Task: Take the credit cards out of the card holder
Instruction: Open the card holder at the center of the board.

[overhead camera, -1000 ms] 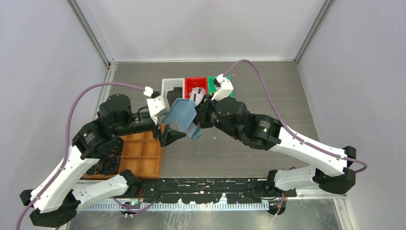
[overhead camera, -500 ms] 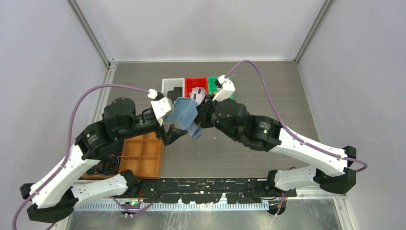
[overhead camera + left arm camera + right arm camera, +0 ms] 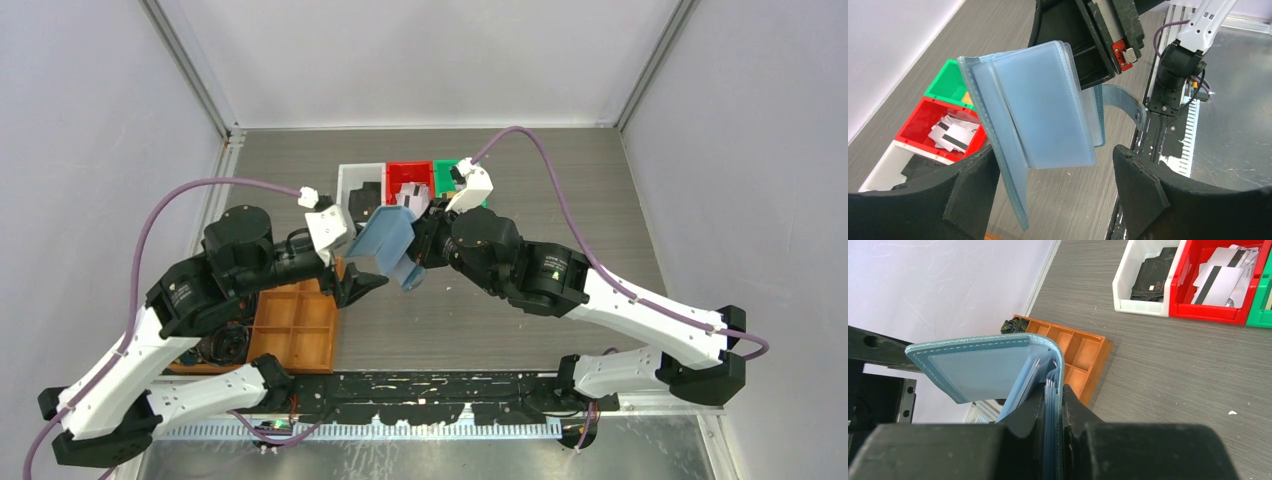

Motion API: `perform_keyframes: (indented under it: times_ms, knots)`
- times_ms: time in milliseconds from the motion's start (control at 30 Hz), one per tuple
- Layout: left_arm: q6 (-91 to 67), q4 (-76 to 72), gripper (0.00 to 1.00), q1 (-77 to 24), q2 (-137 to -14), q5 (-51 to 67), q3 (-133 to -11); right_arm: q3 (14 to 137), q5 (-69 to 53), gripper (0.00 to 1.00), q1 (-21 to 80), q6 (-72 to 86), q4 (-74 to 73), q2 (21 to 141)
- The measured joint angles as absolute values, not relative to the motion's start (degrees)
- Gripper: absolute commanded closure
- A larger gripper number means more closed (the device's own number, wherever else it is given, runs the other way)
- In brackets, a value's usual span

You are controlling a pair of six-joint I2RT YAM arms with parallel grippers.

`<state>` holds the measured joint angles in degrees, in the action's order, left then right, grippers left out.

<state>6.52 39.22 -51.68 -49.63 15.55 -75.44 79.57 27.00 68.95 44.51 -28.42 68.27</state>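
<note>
Two grippers: right gripper (image 3: 1052, 405) clenched on the card holder (image 3: 1043, 105), left gripper (image 3: 1055, 175) spread open around its leaves; a skewed pinch may wrench it free.

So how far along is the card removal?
Done: striped cards lie in the red bin, black cards in the white bin. In hand: right gripper shut on the open card holder in the air, left gripper open facing its pages. Remaining: cannot tell if cards remain inside.
</note>
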Motion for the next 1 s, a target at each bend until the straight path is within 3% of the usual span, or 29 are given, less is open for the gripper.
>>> perform_keyframes:
  times_ms: [200,1000]
  knots:
    - [6.17,39.18,0.19,-51.68,-51.70,15.44,-75.44,79.59,28.47,0.99,68.95,44.53,-29.04,68.34]
    - [7.62,35.83,0.38,-52.01,-48.34,8.45,-73.56,79.22,29.98,0.99,69.56,44.51,-28.53,68.10]
